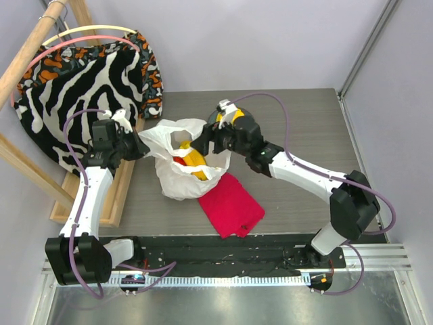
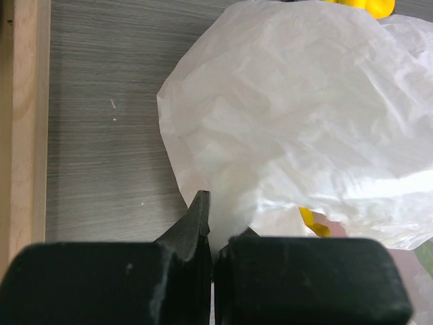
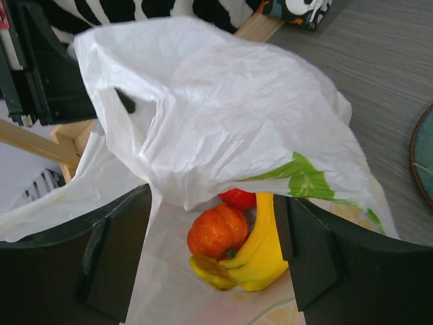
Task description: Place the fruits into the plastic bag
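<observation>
Left gripper (image 2: 215, 227) tight on plastic bag (image 2: 298, 122)

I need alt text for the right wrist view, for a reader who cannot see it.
A thin white translucent plastic bag lies open between the right gripper's two black fingers; inside are a curved yellow banana, a round orange fruit and a red fruit.

One plastic bag (image 1: 173, 181); one banana bunch (image 3: 260, 252); one orange fruit (image 3: 218, 231); one red fruit (image 3: 238, 198).

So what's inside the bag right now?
A banana, an orange fruit and part of a red one show in the mouth of the bag. Its folded plastic covers the rest, so more could be hidden.
</observation>
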You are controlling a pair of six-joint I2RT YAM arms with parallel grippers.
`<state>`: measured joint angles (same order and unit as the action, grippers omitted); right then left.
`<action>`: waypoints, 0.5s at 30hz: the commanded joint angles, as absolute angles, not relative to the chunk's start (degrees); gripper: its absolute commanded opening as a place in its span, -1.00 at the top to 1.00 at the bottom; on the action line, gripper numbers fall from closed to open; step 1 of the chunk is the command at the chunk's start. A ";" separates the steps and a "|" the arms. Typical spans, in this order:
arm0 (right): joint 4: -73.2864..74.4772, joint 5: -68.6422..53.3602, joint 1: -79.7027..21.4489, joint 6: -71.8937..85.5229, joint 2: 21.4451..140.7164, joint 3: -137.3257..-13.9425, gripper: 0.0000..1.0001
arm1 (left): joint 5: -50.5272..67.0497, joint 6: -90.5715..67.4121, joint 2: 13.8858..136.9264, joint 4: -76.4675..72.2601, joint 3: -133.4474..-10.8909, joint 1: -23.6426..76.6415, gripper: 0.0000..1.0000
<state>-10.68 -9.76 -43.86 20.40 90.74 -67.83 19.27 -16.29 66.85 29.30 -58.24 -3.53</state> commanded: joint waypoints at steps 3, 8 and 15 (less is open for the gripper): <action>-19.78 -18.45 -41.92 25.32 86.84 -64.87 -0.57 | 19.16 -16.52 65.83 27.07 -58.18 -3.78 1.00; -19.77 -21.88 -42.01 21.11 80.79 -62.41 -0.57 | 19.25 -16.52 65.83 27.07 -58.18 -3.78 1.00; -23.28 -19.87 -41.92 19.07 72.70 -57.93 -0.57 | 19.07 -16.52 65.74 27.07 -58.27 -3.78 1.00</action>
<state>-16.36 -20.91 -41.85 21.06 78.35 -60.01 19.25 -16.32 66.85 29.30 -58.24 -3.53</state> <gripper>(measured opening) 0.785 0.014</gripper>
